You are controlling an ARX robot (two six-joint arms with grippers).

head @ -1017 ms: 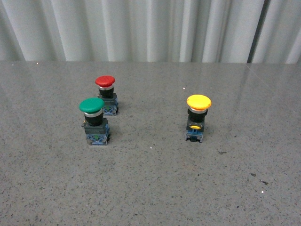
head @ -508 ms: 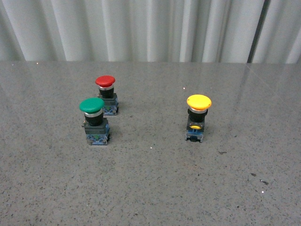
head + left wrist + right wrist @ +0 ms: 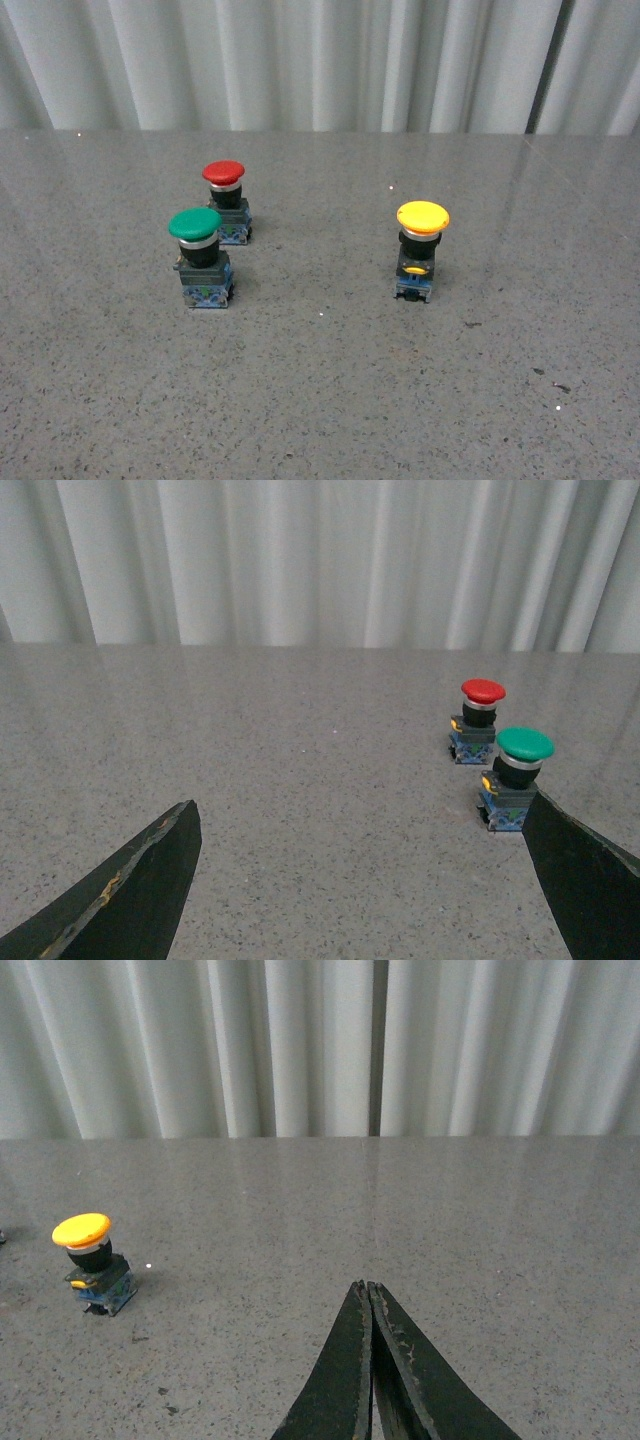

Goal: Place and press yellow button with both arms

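Note:
The yellow button [image 3: 422, 248] stands upright on the grey table, right of centre in the front view; neither arm shows there. It also shows in the right wrist view [image 3: 90, 1260], far off to one side of my right gripper [image 3: 366, 1286], which is shut and empty above the table. My left gripper [image 3: 360, 810] is open wide and empty, its black fingers [image 3: 150, 870] spread over bare table. The yellow button does not show in the left wrist view.
A green-capped button [image 3: 201, 257] and a red-capped button [image 3: 226, 200] stand together at the left of the table [image 3: 320, 380]. In the left wrist view the green button [image 3: 515, 780] sits just beyond one finger. White curtains hang behind the table.

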